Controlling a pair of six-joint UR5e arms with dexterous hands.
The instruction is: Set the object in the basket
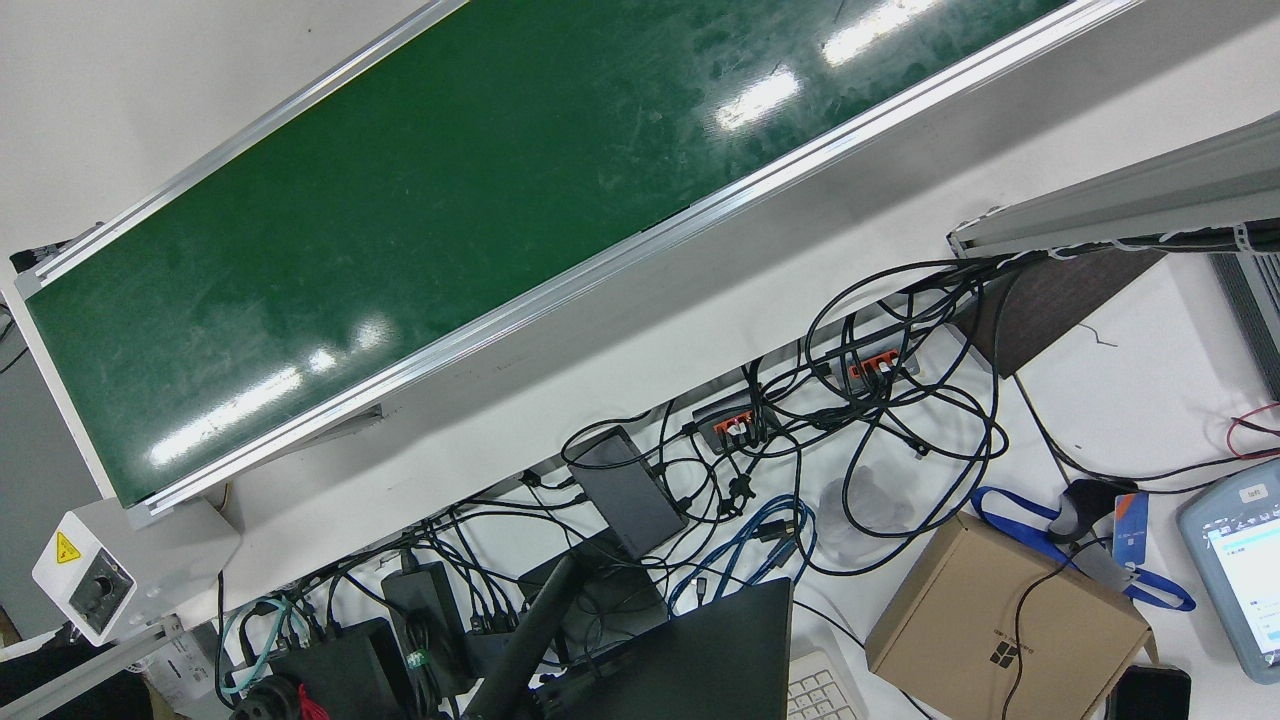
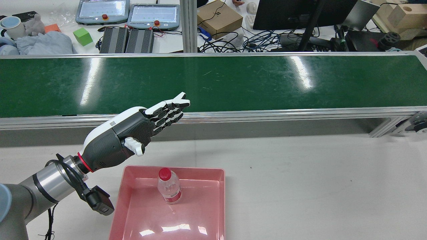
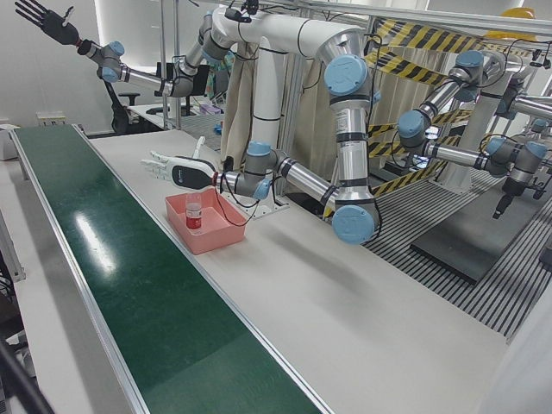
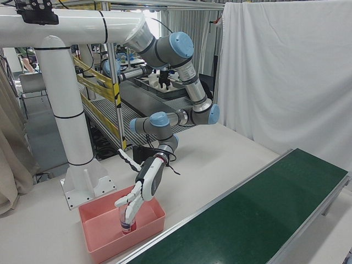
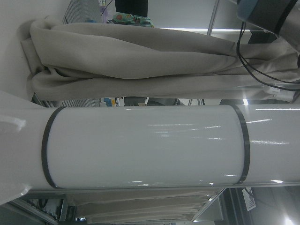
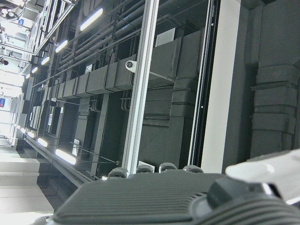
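Observation:
A clear plastic bottle (image 2: 169, 188) with a red cap and red label stands upright in the pink basket (image 2: 173, 169) on the white table. My left hand (image 2: 133, 128) is open and empty. It hovers above the basket's far left corner, with its fingers stretched toward the green belt. It also shows in the left-front view (image 3: 177, 168) and in the right-front view (image 4: 140, 190), just above the bottle (image 4: 126, 223). My right hand (image 3: 43, 19) is raised high, far from the table, with its fingers spread and empty.
The green conveyor belt (image 2: 213, 80) runs across the far side of the table, with nothing on it. Behind it is a desk with tablets, a cardboard box (image 2: 218, 18), cables and a monitor. The white arm pedestal (image 4: 77, 137) stands near the basket.

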